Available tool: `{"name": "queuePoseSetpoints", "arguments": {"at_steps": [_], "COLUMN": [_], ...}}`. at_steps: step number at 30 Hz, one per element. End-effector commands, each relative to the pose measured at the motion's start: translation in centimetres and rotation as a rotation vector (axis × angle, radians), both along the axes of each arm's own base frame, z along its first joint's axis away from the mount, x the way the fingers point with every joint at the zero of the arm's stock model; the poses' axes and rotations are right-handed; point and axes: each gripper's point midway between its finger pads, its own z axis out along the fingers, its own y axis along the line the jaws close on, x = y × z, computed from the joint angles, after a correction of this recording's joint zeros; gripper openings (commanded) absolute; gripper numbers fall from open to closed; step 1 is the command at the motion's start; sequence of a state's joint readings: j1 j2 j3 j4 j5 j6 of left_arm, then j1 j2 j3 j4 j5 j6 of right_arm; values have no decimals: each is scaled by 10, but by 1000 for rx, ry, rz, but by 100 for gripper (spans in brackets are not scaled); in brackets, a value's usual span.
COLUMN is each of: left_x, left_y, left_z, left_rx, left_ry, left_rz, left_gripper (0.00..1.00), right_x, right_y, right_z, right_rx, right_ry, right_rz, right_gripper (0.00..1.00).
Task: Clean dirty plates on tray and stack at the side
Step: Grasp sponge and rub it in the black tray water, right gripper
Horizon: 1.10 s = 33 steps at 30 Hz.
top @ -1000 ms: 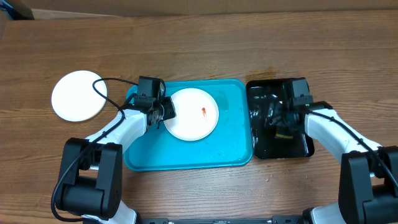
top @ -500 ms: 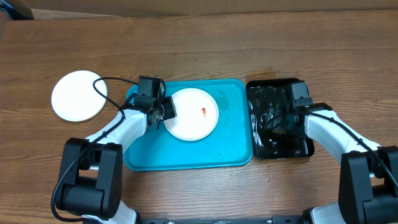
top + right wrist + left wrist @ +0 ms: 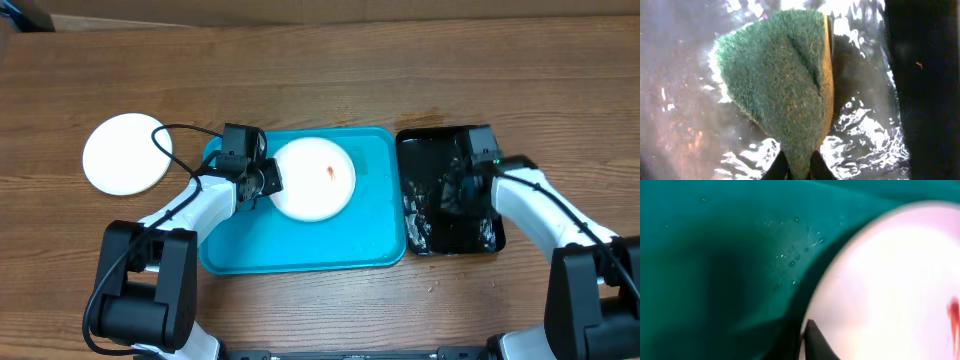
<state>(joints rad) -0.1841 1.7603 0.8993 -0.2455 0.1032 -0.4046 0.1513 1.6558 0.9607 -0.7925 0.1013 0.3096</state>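
Note:
A white dirty plate (image 3: 312,180) with a small orange-red smear (image 3: 331,171) lies on the turquoise tray (image 3: 370,225). My left gripper (image 3: 262,183) is shut on the plate's left rim. In the left wrist view one dark fingertip (image 3: 816,341) rests on the plate (image 3: 890,280), and the smear (image 3: 953,316) shows at the far right. My right gripper (image 3: 456,190) is over the black tray (image 3: 432,150), shut on a green and yellow sponge (image 3: 785,85). Its fingers (image 3: 776,171) pinch the sponge's lower corner.
A clean-looking white plate (image 3: 126,152) sits on the wooden table to the left of the turquoise tray. The black tray (image 3: 920,75) holds a film of water. Water drops speckle the turquoise tray (image 3: 715,255).
Both grippers have shut: the left on the plate's rim, the right on the sponge. The plate has shifted slightly right, and the right gripper has moved a little.

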Motion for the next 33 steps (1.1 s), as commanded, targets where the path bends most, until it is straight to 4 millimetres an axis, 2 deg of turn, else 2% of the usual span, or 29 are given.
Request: {"name": "queuePoseSetpoints", "arguments": {"at_steps": [1, 3, 11, 15, 18, 20, 29, 30, 31, 33], "left_x": [-4, -4, -4, -5, -5, -5, -4, -4, -4, -5], "left_y": [-1, -1, -1, -2, -2, -2, -2, -2, -2, -2], "left_z": [-8, -7, -7, -8, -8, -8, -7, -7, -7, -7], "left_rx": [20, 20, 19, 15, 14, 14, 14, 14, 14, 14], "left_ry": [22, 21, 20, 25, 26, 25, 24, 24, 24, 24], "left_rz": [-20, -20, -20, -22, -23, -23, -23, -23, -23, -23], "left_gripper": [4, 4, 6, 4, 6, 10, 11, 12, 13, 14], "right_x": [24, 23, 17, 12, 4, -2, -14, -15, -16, -16], "right_y": [3, 3, 3, 15, 21, 25, 22, 22, 22, 22], "right_z": [47, 54, 52, 51, 49, 43, 3, 0, -2, -3], "right_rx": [15, 15, 8, 76, 113, 138, 137, 137, 137, 137], "right_ry": [-114, -112, -85, -63, -31, -9, -26, -28, -27, -27], "right_rz": [1, 1, 36, 64, 65, 69, 69, 69, 69, 70], "right_gripper": [4, 4, 4, 4, 4, 4, 4, 11, 30, 48]}}
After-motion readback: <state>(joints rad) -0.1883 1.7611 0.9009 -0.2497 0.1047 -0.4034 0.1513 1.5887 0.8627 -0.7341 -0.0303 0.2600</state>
